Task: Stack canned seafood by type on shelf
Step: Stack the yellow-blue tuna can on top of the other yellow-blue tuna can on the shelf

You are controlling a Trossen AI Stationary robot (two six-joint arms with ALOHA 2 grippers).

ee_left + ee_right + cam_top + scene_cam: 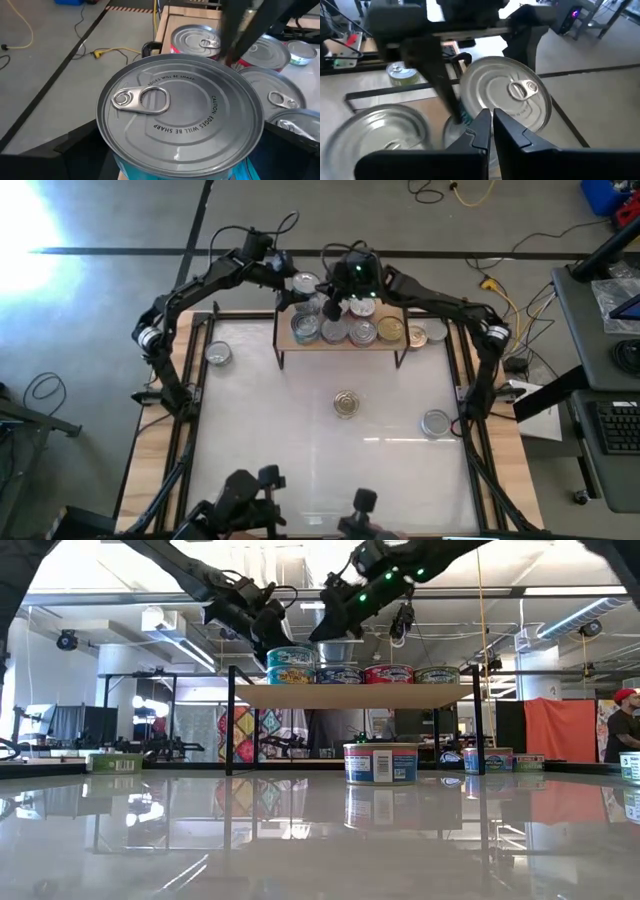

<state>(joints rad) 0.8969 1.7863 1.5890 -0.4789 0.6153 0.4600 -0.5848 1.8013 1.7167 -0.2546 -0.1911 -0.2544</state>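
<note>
Pull-tab tin (177, 110) — teal-sided stack (291, 666) low.

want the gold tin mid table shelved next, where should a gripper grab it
Grip the gold tin across its round side wall, coming straight down from above. It stands upright and alone on the table, lid up, nothing crowding it, so open fingers can straddle it. The flat lid with its pull tab gives no hold.

Shiny metal tins (180, 115) sit on a matt wooden shelf (350, 695) above a glossy tabletop (320, 840).
</note>
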